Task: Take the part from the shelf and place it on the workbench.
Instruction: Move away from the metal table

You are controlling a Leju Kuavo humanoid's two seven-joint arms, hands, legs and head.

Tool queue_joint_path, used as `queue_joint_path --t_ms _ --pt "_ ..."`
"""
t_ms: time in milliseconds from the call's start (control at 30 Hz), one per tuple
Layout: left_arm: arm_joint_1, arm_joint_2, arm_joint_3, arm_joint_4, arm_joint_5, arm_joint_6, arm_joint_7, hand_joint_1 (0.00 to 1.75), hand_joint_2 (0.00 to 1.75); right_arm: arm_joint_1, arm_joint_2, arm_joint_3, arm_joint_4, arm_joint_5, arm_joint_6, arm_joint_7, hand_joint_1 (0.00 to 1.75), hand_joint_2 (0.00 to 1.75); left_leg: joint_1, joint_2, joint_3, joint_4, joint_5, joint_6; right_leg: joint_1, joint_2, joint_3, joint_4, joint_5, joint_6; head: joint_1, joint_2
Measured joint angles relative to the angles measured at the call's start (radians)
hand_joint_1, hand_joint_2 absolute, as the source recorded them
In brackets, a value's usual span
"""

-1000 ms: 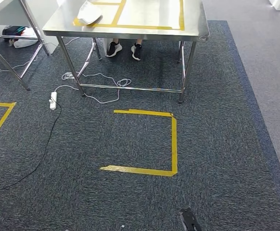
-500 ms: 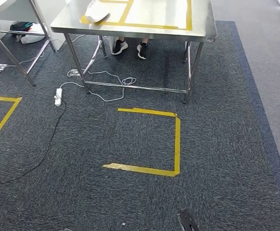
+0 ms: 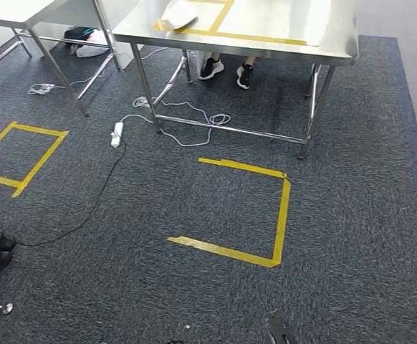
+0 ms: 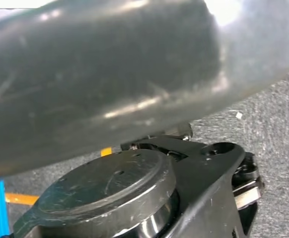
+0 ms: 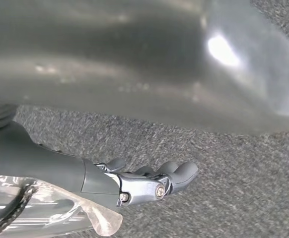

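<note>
You look down at a dark grey carpet (image 3: 141, 287). On it a yellow tape square (image 3: 279, 215), open on one side, lies in front of a steel counter (image 3: 325, 43). The counter top carries yellow tape lines too, and a pale flat package (image 3: 179, 13) lies on them near the front edge. Under the counter a person's dark shoes (image 3: 213, 68) stand on the floor. A white power strip (image 3: 117, 133) lies near the counter's left front leg, with cables around it. A second table (image 3: 11, 11) stands further left, and another yellow tape frame (image 3: 39, 154) lies on the carpet before it.

In the left wrist view a blurred silver arm (image 4: 98, 74) crosses the upper part, with carpet and a piece of yellow tape (image 4: 19, 199) behind it. You cannot tell how the fingers of the left hand stand.

In the right wrist view the right hand (image 5: 135, 183) hangs over the carpet. Its fingers (image 5: 180, 171) reach out nearly straight and lie close together. A clear plastic wrap (image 5: 60, 213) with a dark cord lies against the palm side of the hand. You cannot tell whether the fingers grip it, or whether it is the part.
</note>
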Motion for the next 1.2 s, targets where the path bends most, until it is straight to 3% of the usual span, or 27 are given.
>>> queue_joint_path --t_ms 67,133,167,233,300,367,433,467,500,533,600,667,733,767,833,900,967,1000,1033,1100,1167,1200 --pt "0.000 0.001 0.000 0.000 0.000 0.000 0.000 0.00 0.00 -0.002 0.000 0.001 0.000 0.000 0.000 0.000 0.00 0.00 -0.011 0.033 0.073 -0.127 0.053 0.019 0.004 -0.021 0.003 0.000 -0.003 0.000 0.000 0.000" --pt "-0.004 0.001 0.000 0.000 0.000 0.000 0.000 0.00 0.00 -0.003 0.000 0.002 0.000 0.000 0.000 0.000 0.00 0.00 -0.026 0.074 0.122 -0.223 0.072 0.033 0.009 -0.043 0.004 0.000 -0.006 0.004 0.001 0.000" --pt "-0.006 0.001 0.000 0.000 0.000 0.000 0.000 0.00 0.00 -0.004 0.000 0.002 0.000 0.000 0.000 0.000 0.00 0.00 -0.031 0.081 0.126 -0.237 0.068 0.035 0.011 -0.054 0.004 -0.001 -0.007 0.007 0.001 0.000" --pt "-0.003 0.001 0.000 0.000 0.000 0.000 0.000 0.00 0.00 -0.005 0.000 0.003 -0.001 0.000 0.000 0.000 0.00 0.00 -0.031 0.061 0.124 -0.246 0.071 0.038 0.011 -0.069 0.006 -0.003 -0.011 0.016 0.001 0.000" --pt "0.001 0.001 0.001 0.001 0.000 0.000 0.000 0.00 0.00 -0.008 0.000 0.005 -0.002 0.000 -0.001 -0.001 0.00 0.00 -0.026 0.039 0.127 -0.259 0.079 0.044 0.007 -0.029 -0.004 0.021 -0.034 0.025 0.003 0.000" --pt "-0.003 0.002 0.001 0.001 -0.001 0.000 0.000 0.00 0.00 -0.006 -0.001 0.007 -0.003 0.001 -0.003 -0.001 0.00 0.00 -0.023 0.014 0.127 -0.264 0.085 0.049 0.003 0.034 -0.051 0.120 -0.089 0.029 0.005 0.000" --pt "-0.006 0.001 0.001 0.002 -0.006 -0.001 0.000 0.00 0.00 0.000 -0.002 0.008 -0.002 0.001 -0.004 -0.001 0.00 0.00 -0.025 -0.014 0.124 -0.263 0.086 0.052 0.004 0.057 -0.111 0.236 -0.131 0.030 0.005 0.000" --pt "-0.006 0.000 0.001 0.002 -0.008 -0.001 0.001 0.00 0.00 0.003 -0.002 0.009 -0.002 0.001 -0.004 -0.001 0.00 0.00 -0.026 -0.028 0.123 -0.262 0.087 0.052 0.005 0.060 -0.126 0.257 -0.126 0.029 0.005 0.000" --pt "-0.005 0.000 0.001 0.002 -0.010 -0.002 0.002 0.00 0.00 0.003 -0.002 0.009 -0.002 0.001 -0.006 -0.001 0.00 0.00 -0.027 -0.042 0.124 -0.261 0.087 0.052 0.005 0.063 -0.124 0.240 -0.101 0.028 0.005 0.000" --pt "-0.004 0.000 0.002 0.003 -0.012 -0.002 0.002 0.00 0.00 0.003 -0.002 0.010 -0.003 0.000 -0.007 -0.001 0.00 0.00 -0.027 -0.056 0.124 -0.259 0.087 0.052 0.005 0.070 -0.105 0.189 -0.062 0.025 0.005 0.000" --pt "-0.006 0.000 0.002 0.004 -0.016 -0.004 0.002 0.00 0.00 0.003 -0.003 0.010 -0.003 0.000 -0.011 -0.002 0.00 0.00 -0.027 -0.082 0.122 -0.253 0.085 0.049 0.002 0.114 -0.051 0.062 0.000 0.019 0.005 0.000" --pt "-0.008 0.000 0.002 0.004 -0.020 -0.005 0.002 0.00 0.00 0.003 -0.005 0.010 -0.002 -0.001 -0.014 -0.004 0.00 0.00 -0.024 -0.104 0.115 -0.249 0.086 0.039 0.001 0.147 -0.023 0.003 0.014 0.013 0.004 0.000" --pt "-0.006 0.001 0.002 0.004 -0.024 -0.006 0.000 0.00 0.00 0.003 -0.005 0.010 -0.002 -0.002 -0.016 -0.006 0.00 0.00 -0.021 -0.125 0.109 -0.250 0.092 0.026 0.002 0.132 -0.015 -0.005 0.016 0.005 0.005 0.000" --pt "-0.005 0.001 0.002 0.005 -0.025 -0.007 0.000 0.00 0.00 0.002 -0.005 0.010 -0.003 -0.002 -0.017 -0.007 0.00 0.00 -0.021 -0.120 0.106 -0.247 0.089 0.021 0.001 0.120 -0.009 -0.010 0.020 0.000 0.004 0.000" --pt "-0.005 0.003 0.002 0.005 -0.029 -0.009 -0.001 0.00 0.00 0.002 -0.004 0.010 -0.003 -0.003 -0.019 -0.010 0.00 0.00 -0.023 -0.074 0.082 -0.197 0.058 0.009 -0.004 0.091 -0.002 -0.022 0.026 -0.009 -0.002 0.000" --pt "-0.010 0.002 0.002 0.006 -0.032 -0.013 -0.002 0.00 0.00 0.007 -0.005 0.011 -0.003 -0.003 -0.021 -0.012 0.00 0.00 -0.016 -0.022 0.026 -0.080 -0.002 -0.005 -0.003 0.057 0.003 -0.024 0.024 -0.013 -0.008 0.000" --pt "-0.011 0.002 0.002 0.007 -0.033 -0.016 -0.002 0.00 0.00 0.011 -0.005 0.011 -0.003 -0.003 -0.023 -0.014 0.00 0.00 -0.005 -0.004 -0.016 0.008 -0.027 -0.016 -0.003 0.023 0.006 -0.024 0.018 -0.012 -0.008 0.000" --pt "-0.009 0.002 0.002 0.007 -0.033 -0.017 -0.002 0.00 0.00 0.012 -0.006 0.011 -0.003 -0.003 -0.024 -0.016 0.00 0.00 0.000 0.001 -0.013 0.003 -0.013 -0.020 -0.003 0.008 0.008 -0.023 0.015 -0.010 -0.008 0.000" --pt "-0.007 0.002 0.002 0.008 -0.033 -0.017 -0.002 0.00 0.00 0.012 -0.006 0.011 -0.003 -0.003 -0.026 -0.018 0.00 0.00 0.003 0.009 0.010 -0.040 0.017 -0.023 -0.004 -0.004 0.012 -0.023 0.012 -0.008 -0.009 0.000" --pt "-0.006 0.004 0.002 0.008 -0.034 -0.019 -0.002 0.00 0.00 0.013 -0.005 0.011 -0.002 -0.003 -0.030 -0.023 0.00 0.00 0.001 0.050 0.078 -0.170 0.074 -0.023 -0.004 -0.028 0.020 -0.023 0.002 0.004 -0.010 0.000" --pt "-0.009 0.004 0.002 0.008 -0.036 -0.021 -0.002 0.00 0.00 0.014 -0.006 0.011 -0.002 -0.003 -0.033 -0.027 0.00 0.00 -0.007 0.080 0.114 -0.242 0.087 -0.011 0.000 -0.049 0.024 -0.024 -0.008 0.019 -0.009 0.000" --pt "-0.008 0.004 0.002 0.008 -0.037 -0.023 -0.002 0.00 0.00 0.014 -0.005 0.011 -0.002 -0.003 -0.035 -0.029 0.00 0.00 -0.012 0.079 0.115 -0.246 0.081 -0.004 0.002 -0.059 0.027 -0.027 -0.011 0.025 -0.009 0.000"
